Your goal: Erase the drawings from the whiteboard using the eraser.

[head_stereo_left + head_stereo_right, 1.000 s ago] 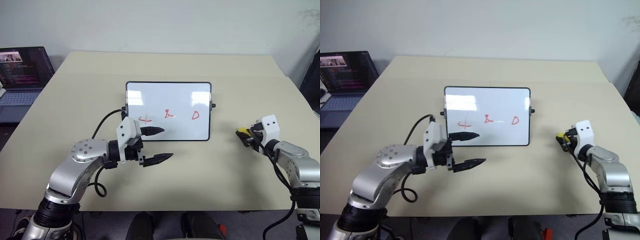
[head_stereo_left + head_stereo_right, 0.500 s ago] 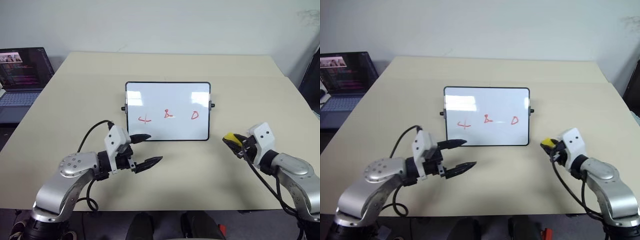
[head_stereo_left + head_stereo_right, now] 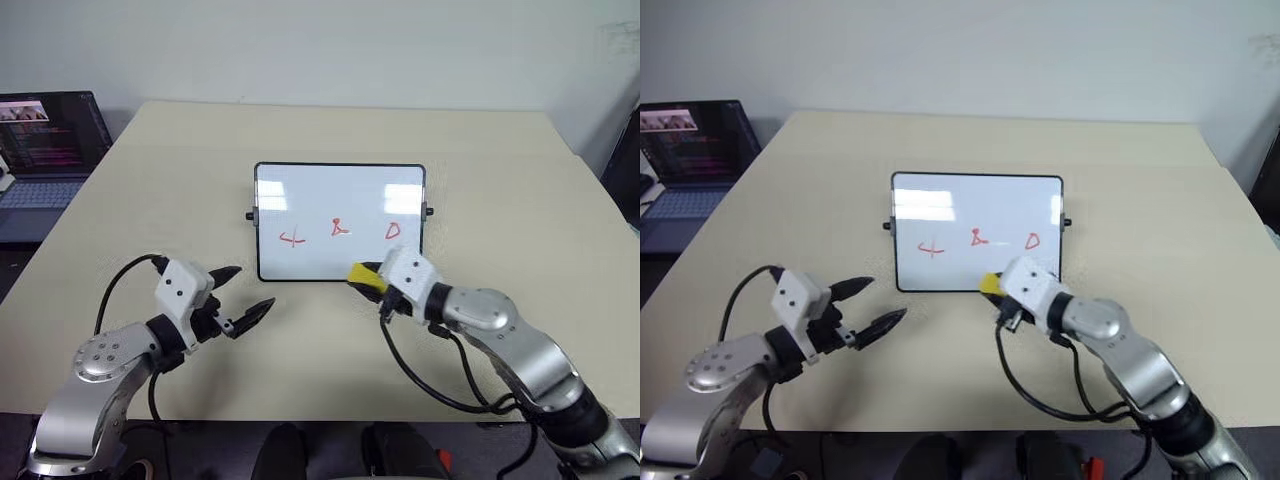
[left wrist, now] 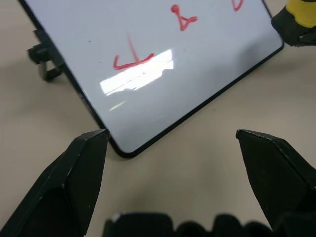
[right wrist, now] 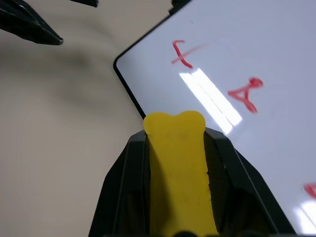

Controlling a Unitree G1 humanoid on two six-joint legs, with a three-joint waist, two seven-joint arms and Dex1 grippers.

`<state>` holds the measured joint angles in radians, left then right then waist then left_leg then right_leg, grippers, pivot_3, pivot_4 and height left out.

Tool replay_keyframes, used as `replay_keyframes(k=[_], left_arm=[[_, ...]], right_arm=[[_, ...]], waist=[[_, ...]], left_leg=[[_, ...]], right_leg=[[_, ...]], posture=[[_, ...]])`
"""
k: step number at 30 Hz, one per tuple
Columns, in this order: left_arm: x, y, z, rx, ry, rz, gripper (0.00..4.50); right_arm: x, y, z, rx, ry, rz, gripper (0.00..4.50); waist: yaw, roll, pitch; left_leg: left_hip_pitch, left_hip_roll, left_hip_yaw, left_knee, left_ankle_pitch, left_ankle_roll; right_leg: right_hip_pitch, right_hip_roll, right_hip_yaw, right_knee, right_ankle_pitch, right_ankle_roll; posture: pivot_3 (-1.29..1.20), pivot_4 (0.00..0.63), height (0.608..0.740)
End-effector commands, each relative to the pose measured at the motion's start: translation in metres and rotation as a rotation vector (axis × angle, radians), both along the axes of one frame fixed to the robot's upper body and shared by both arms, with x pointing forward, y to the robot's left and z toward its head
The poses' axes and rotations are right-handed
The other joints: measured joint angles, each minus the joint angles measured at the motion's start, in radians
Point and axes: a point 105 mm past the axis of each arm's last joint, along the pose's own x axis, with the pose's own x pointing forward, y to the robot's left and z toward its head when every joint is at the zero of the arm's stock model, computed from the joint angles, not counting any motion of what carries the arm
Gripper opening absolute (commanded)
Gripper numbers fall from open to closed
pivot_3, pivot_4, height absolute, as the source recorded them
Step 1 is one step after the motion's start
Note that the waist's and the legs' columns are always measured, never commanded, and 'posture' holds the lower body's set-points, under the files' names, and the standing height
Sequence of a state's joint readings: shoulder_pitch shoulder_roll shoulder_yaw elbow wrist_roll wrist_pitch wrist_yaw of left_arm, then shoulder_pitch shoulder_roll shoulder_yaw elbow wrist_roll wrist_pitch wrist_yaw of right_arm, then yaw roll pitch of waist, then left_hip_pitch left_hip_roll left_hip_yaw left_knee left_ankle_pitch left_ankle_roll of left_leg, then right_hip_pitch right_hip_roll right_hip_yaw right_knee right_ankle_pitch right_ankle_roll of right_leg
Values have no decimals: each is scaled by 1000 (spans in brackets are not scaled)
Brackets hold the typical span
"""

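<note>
The whiteboard [image 3: 340,200] stands propped at the table's centre. It bears the drawings in red: a cross [image 3: 291,238], an "8"-like squiggle [image 3: 340,228] and a "D" loop [image 3: 392,231]. My right gripper [image 3: 372,281] is shut on the yellow eraser [image 3: 364,276], which pokes out toward the board's lower edge, below and between the squiggle and the "D". In the right wrist view the eraser [image 5: 177,163] sits between both black fingers, its tip just short of the frame. My left gripper [image 3: 255,286] stands open over the table, off the board's lower left corner [image 4: 123,150], holding nothing.
An open laptop [image 3: 45,140] sits at the table's far left edge. Black cables trail from both wrists, one [image 3: 420,385] looping over the near table. Small black knobs [image 3: 250,215] stick out at the board's sides.
My right gripper has swung left with the eraser, from the table's right side to the board's lower edge. My left gripper has drawn away left and nearer, still open.
</note>
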<state>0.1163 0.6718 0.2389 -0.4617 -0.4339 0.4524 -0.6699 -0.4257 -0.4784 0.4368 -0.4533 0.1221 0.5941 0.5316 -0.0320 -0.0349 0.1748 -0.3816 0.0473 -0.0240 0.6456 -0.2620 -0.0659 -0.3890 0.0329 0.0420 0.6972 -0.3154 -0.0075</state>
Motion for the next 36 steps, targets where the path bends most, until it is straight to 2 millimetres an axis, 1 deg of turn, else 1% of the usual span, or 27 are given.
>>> replay_keyframes(k=[1, 4, 7, 8, 10, 13, 16, 18, 19, 22, 26, 28, 31, 33, 35, 36], left_arm=[[4, 9, 15, 45, -65, 36, 4500], [8, 7, 16, 54, -77, 26, 4500], [8, 3, 17, 36, -78, 17, 4500], [8, 4, 18, 37, -77, 19, 4500], [8, 6, 18, 48, -75, 24, 4500], [10, 12, 18, 69, -82, 58, 4500], [9, 11, 18, 69, -83, 53, 4500], [10, 11, 18, 73, -83, 50, 4500], [11, 9, 19, 68, -87, 46, 4500], [14, 5, 19, 61, -92, 30, 4500], [17, 3, 19, 57, -94, 25, 4500], [17, 2, 18, 57, -93, 19, 4500], [18, 3, 18, 60, -92, 19, 4500], [17, 4, 17, 61, -88, 17, 4500], [16, 4, 16, 63, -83, 16, 4500], [15, 5, 16, 64, -81, 16, 4500]], right_arm=[[11, 37, 18, -9, -99, 123, 1122], [31, 59, 26, -26, -138, 137, 1122], [43, 68, 28, -37, -145, 130, 1122], [48, 72, 32, -33, -152, 121, 1122], [57, 76, 40, -18, -177, 90, 1122], [74, 75, 49, -19, -236, 28, 1122], [86, 75, 53, -26, -280, -23, 1121], [89, 76, 51, -37, -289, -28, 1121], [88, 77, 45, -62, -278, -10, 1121], [79, 81, 23, -138, -210, 67, 1121], [70, 84, 10, -189, -157, 129, 1120], [71, 85, 10, -195, -171, 124, 1120], [86, 82, 25, -180, -271, 37, 1120], [91, 83, 31, -161, -300, 13, 1120], [91, 85, 29, -168, -292, 24, 1120], [88, 86, 22, -189, -267, 52, 1120]], waist=[[-7, 0, 0], [-8, 0, 0], [2, 0, 0], [3, 0, 0], [2, 0, 0], [0, 0, 0], [0, 0, 0], [0, 0, 0], [0, 0, 0], [0, 0, 0], [0, 0, 0], [0, 0, 0], [-1, 0, 0], [-1, 0, 0], [-1, 0, 0], [-1, 0, 0]], left_leg=[[1, 0, 0, 0, 0, 0], [1, 0, 0, 0, 0, 0], [0, 0, 0, 0, 0, 0], [-1, 0, 0, 0, 0, 0], [-2, -1, 0, 0, 0, 0], [-2, 0, 0, 0, 0, 0], [-1, 0, 0, 0, 0, 0], [-1, 0, 0, 0, 0, 0], [-1, 0, 0, 0, 0, 0], [-2, 0, 0, 0, 0, 0], [-2, 0, 0, 0, 0, 0], [-2, 0, 0, 0, 0, 0], [-1, 0, 0, 0, 0, 0], [-1, 0, 0, 0, 0, 0], [-1, 0, 0, 0, 0, 0], [-1, 0, 0, 0, 0, 0]], right_leg=[[0, 0, 0, 0, 1, -2], [0, 1, -1, 1, 2, -3], [0, 0, -1, 0, 2, -3], [0, -1, -1, -1, 2, -3], [-1, -2, -1, -1, 2, -3], [-1, -3, -1, -1, 2, -3], [-1, -2, -2, 0, 2, -3], [-1, -2, -1, 1, 2, -3], [-1, -2, -1, 0, 2, -3], [-1, -2, -1, 0, 2, -3], [-1, -2, -1, 0, 2, -3], [-1, -2, -1, 0, 2, -3], [-1, -2, -1, 0, 2, -3], [-1, -2, -1, 1, 2, -3], [-1, -2, -1, 1, 2, -3], [-1, -2, -1, 1, 2, -3]], posture=[[0, 150, 740], [0, 150, 740], [0, 150, 740], [0, 150, 740], [0, 150, 740], [0, 150, 740], [0, 150, 740], [0, 150, 740], [0, 150, 740], [0, 150, 740], [0, 150, 740], [0, 150, 740], [0, 150, 740], [0, 150, 740], [0, 150, 740], [0, 150, 740]])
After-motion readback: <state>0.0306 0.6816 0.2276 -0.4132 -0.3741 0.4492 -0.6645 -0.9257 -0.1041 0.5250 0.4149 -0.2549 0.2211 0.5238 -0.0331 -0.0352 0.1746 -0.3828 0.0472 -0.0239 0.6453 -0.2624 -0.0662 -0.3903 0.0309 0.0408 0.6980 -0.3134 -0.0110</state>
